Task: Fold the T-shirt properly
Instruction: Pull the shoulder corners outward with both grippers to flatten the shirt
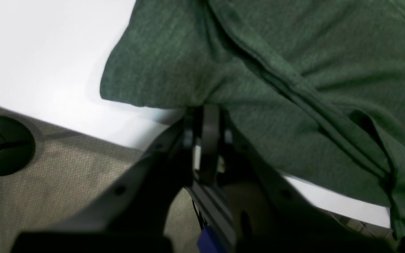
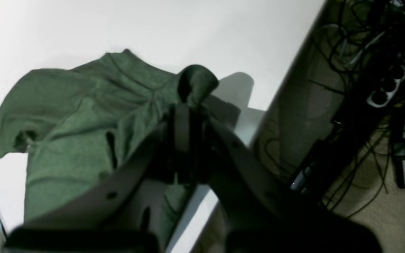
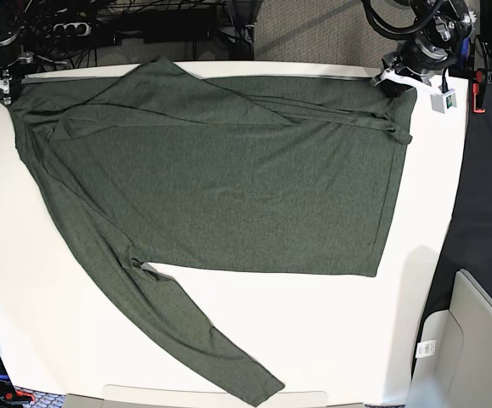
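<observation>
On the white table (image 3: pixel 415 280), the T-shirt (image 3: pixel 229 187) lies spread wide, body across the middle, one long sleeve (image 3: pixel 186 331) trailing toward the near edge. At the far left corner, the right gripper (image 3: pixel 9 81) is closed, pinching a bunched cloth edge. At the far right corner, the left gripper (image 3: pixel 392 78) is likewise closed on the fabric edge. The step in hand appears to be a two-corner carry of the far edge. Draw the edge slightly toward the far side, hold it taut on the table to avoid creases, then open both grippers.
</observation>
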Robot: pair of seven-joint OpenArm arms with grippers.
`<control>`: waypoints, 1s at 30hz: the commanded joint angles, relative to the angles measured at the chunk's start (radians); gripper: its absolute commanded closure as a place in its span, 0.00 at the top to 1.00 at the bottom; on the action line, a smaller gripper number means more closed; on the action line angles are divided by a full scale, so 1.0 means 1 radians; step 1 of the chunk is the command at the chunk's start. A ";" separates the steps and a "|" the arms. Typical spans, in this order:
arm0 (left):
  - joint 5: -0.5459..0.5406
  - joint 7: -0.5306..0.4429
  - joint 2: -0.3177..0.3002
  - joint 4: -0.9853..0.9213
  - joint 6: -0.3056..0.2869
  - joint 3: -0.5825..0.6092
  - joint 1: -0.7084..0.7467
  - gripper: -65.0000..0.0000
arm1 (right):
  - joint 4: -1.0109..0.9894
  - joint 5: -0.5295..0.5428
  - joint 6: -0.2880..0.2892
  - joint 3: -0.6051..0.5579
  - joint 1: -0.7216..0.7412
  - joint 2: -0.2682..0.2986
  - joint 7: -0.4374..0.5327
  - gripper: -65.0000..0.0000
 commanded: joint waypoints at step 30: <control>-0.012 -0.008 -0.009 0.018 0.001 -0.019 0.044 0.25 | 0.020 0.016 -0.003 0.031 -0.036 0.006 0.014 0.33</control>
